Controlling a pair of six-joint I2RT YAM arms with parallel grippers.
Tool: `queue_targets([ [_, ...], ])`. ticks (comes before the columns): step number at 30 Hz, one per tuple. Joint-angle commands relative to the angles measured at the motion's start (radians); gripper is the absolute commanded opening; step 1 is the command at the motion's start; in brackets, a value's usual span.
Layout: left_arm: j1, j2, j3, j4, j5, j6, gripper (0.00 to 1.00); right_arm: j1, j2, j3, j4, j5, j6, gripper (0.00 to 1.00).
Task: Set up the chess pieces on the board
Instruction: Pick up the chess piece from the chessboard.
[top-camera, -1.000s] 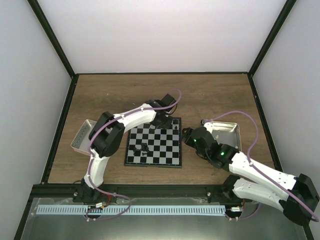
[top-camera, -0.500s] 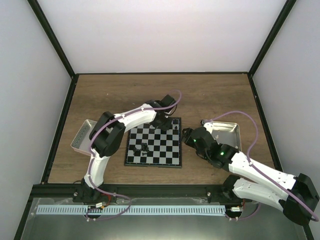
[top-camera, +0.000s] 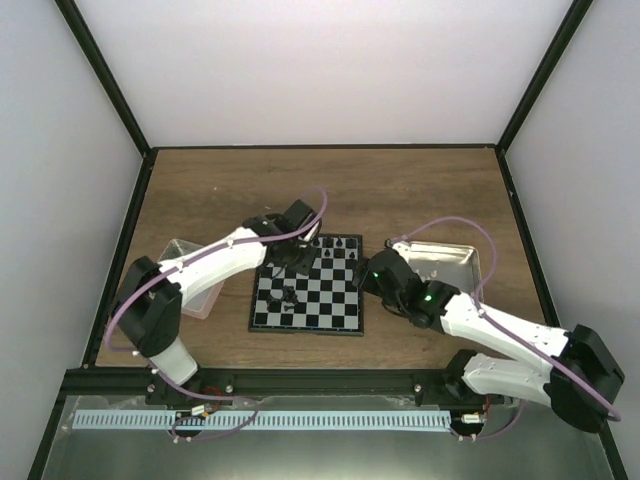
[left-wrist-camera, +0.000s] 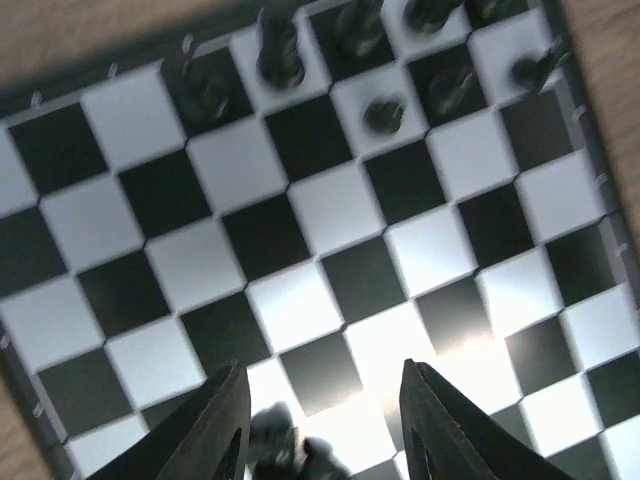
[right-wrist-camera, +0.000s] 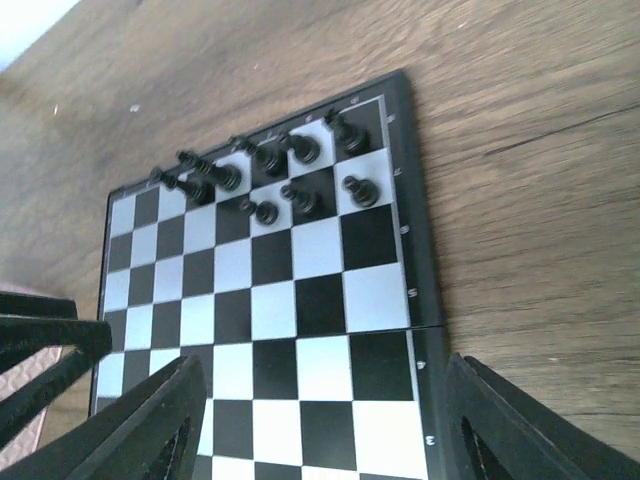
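Observation:
The checkered board lies at the table's middle. Several black chess pieces stand in its far right corner, also in the right wrist view and the left wrist view. A small heap of black pieces lies on the board's left half. My left gripper hovers open and empty over the board's far left part; the heap shows low between its fingers. My right gripper is open and empty over the board's right edge. A few cream-white pieces show in the silver tray.
A pale tray sits left of the board, partly under the left arm. A silver tray sits right of the board, behind the right arm. The left arm's dark fingers show at the left edge of the right wrist view.
The left arm swung left and its gripper came back from the board's far edge, uncovering the pieces there. The right gripper shifted a little left, to the board's right edge.

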Motion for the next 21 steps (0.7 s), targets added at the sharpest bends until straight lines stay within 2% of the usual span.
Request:
queue_targets([
  [1, 0.000, -0.086, -0.128, -0.015, -0.060, -0.035, 0.41, 0.007, 0.071, 0.063, 0.100, -0.134, -0.086, 0.67],
  [5, 0.010, -0.190, -0.205, 0.013, -0.154, -0.087, 0.35, 0.034, 0.203, 0.106, 0.183, -0.294, -0.176, 0.64],
  [9, 0.018, -0.288, -0.231, 0.057, -0.262, -0.102, 0.30, 0.091, 0.392, 0.247, 0.100, -0.344, -0.234, 0.62],
  [13, 0.020, -0.406, -0.237, 0.088, -0.458, -0.098, 0.29, 0.142, 0.547, 0.375, 0.024, -0.358, -0.266, 0.51],
  [17, 0.021, -0.557, -0.259, 0.178, -0.610, -0.065, 0.36, 0.178, 0.633, 0.436, -0.007, -0.354, -0.265, 0.46],
  [21, 0.023, -0.726, -0.304, 0.340, -0.687, 0.020, 0.52, 0.197, 0.691, 0.485, -0.031, -0.358, -0.262, 0.46],
])
